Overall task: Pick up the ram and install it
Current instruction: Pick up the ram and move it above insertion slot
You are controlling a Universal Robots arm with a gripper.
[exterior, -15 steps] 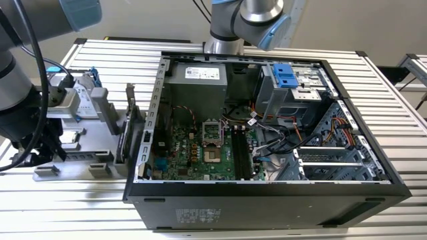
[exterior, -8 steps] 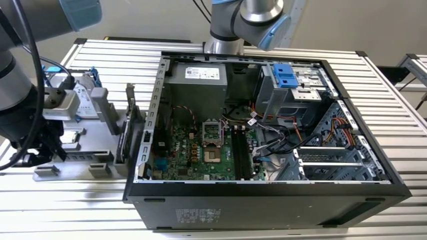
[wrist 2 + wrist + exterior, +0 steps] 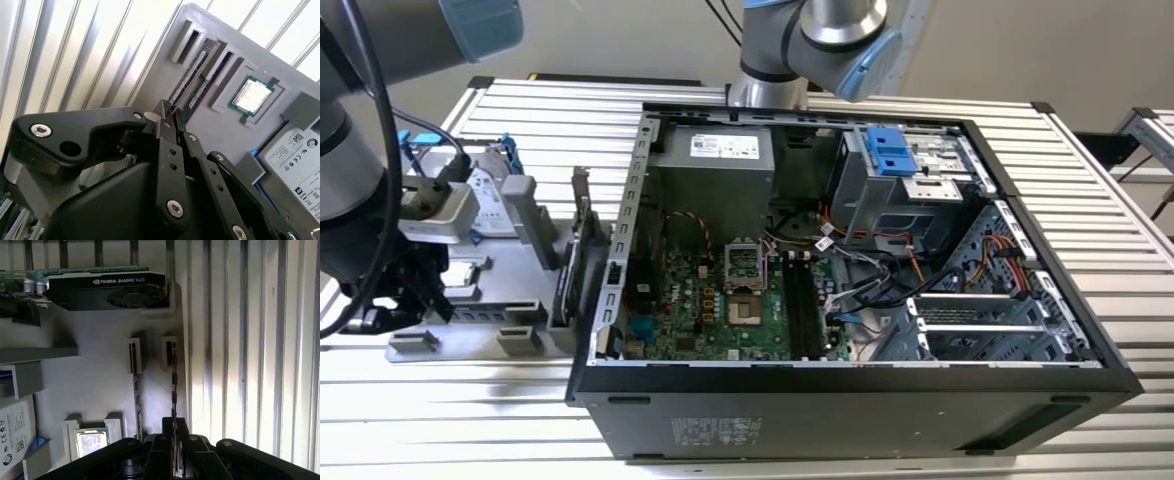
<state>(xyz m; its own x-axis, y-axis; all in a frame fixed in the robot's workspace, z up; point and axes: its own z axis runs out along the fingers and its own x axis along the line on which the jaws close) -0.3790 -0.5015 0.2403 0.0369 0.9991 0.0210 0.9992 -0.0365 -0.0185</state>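
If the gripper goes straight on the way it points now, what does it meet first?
Most likely the ram, standing on edge in the gray tray. In both wrist views the gripper lines up with its top edge. How much gap remains is unclear.

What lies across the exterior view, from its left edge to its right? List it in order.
Robot arm → hard drive in the gray parts holder → upright graphics card → CPU socket → memory slots → blue drive latch → the computer case's side wall.
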